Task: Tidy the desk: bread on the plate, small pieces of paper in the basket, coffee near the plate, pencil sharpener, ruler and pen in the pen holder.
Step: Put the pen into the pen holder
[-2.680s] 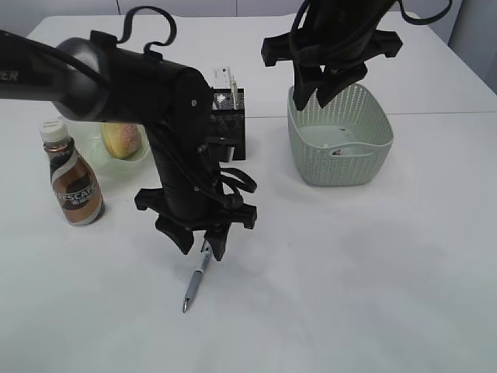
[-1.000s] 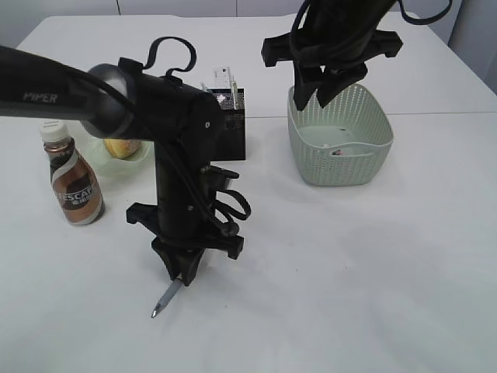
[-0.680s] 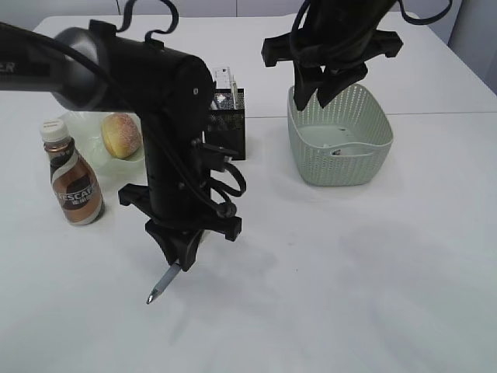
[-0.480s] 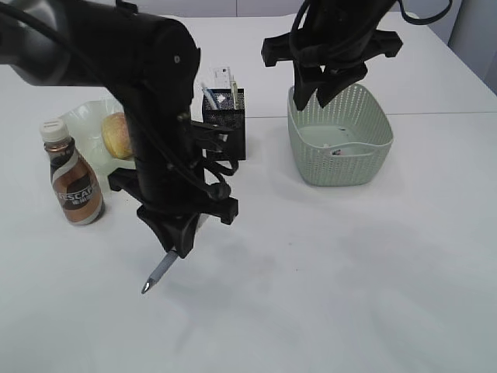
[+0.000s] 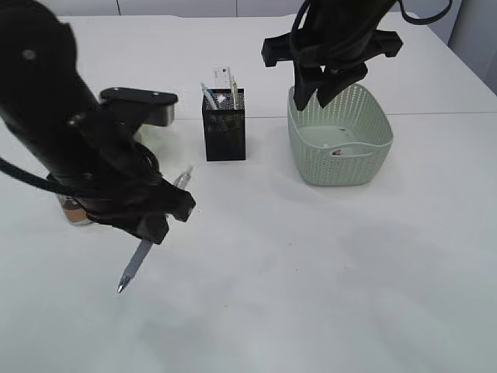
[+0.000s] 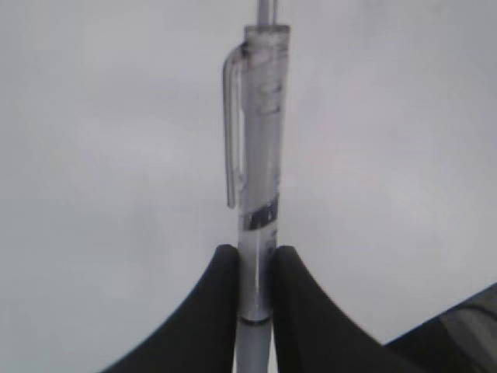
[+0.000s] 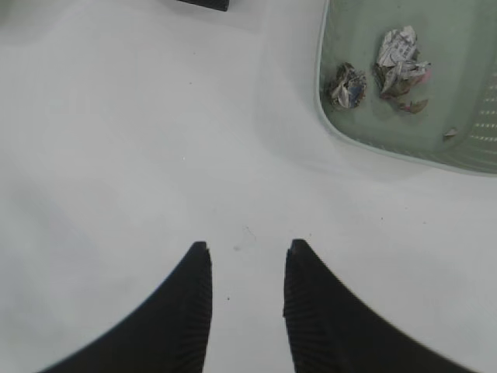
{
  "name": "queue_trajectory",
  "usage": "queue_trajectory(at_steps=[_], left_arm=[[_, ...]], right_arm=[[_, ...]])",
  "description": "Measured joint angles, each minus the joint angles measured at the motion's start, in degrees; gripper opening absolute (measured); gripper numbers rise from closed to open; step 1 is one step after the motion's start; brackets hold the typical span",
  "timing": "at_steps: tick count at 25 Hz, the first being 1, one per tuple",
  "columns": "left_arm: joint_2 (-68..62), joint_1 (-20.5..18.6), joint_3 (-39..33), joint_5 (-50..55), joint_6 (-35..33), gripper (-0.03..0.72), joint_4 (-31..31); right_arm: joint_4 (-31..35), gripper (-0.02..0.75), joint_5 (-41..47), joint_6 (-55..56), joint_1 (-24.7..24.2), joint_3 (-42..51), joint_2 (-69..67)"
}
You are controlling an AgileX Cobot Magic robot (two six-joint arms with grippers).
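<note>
The pen (image 5: pixel 144 251) hangs in the air above the front-left part of the desk (image 5: pixel 326 264), tilted, its tip pointing down toward the near edge and its clip end sticking up past the arm. The left gripper (image 6: pixel 254 268) is clamped on it — in the left wrist view the two dark fingers (image 6: pixel 211 311) press the clear barrel from both sides, just below the clip. The pen holder (image 5: pixel 224 124) stands toward the back edge near the middle, with the ruler (image 5: pixel 224 78) and another thin item upright inside it. Just behind the left arm, a bit of the coffee (image 5: pixel 74 214) bottle's base shows on the left side of the desk; the rest is hidden. The basket (image 5: pixel 338 140) sits to the right of the pen holder, well apart from it, and crumpled paper scraps (image 7: pixel 396 58) lie on its floor. The right gripper (image 5: pixel 322 95) hovers high over the desk in front of the basket — its jaws stand partly apart with nothing between them, only bare desk showing in the gap in the right wrist view.
</note>
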State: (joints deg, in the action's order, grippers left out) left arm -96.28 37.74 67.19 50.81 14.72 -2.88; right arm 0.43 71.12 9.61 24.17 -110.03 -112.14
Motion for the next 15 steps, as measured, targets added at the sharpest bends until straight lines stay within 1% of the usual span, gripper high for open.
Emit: queue_trajectory(at_steps=[3, 7, 11, 13, 15], left_arm=[[5.5, 0.0, -6.0, -10.6, 0.0, 0.073, 1.2], [10.4, 0.0, -14.8, -25.6, 0.0, 0.073, 4.8], [11.6, 0.0, -22.7, -41.7, 0.0, 0.073, 10.9], [11.6, 0.0, -26.0, -49.9, 0.0, 0.073, 13.1], [11.6, -0.1, -28.0, -57.6, 0.0, 0.073, 14.1]], right_arm=[[0.0, 0.238, 0.0, 0.0, 0.0, 0.0, 0.0], [0.0, 0.238, 0.0, 0.0, 0.0, 0.0, 0.0], [-0.4, 0.238, 0.0, -0.1, 0.0, 0.0, 0.0], [-1.2, 0.238, 0.0, -0.1, 0.0, 0.0, 0.0], [-2.1, 0.238, 0.0, -0.1, 0.0, 0.0, 0.0]])
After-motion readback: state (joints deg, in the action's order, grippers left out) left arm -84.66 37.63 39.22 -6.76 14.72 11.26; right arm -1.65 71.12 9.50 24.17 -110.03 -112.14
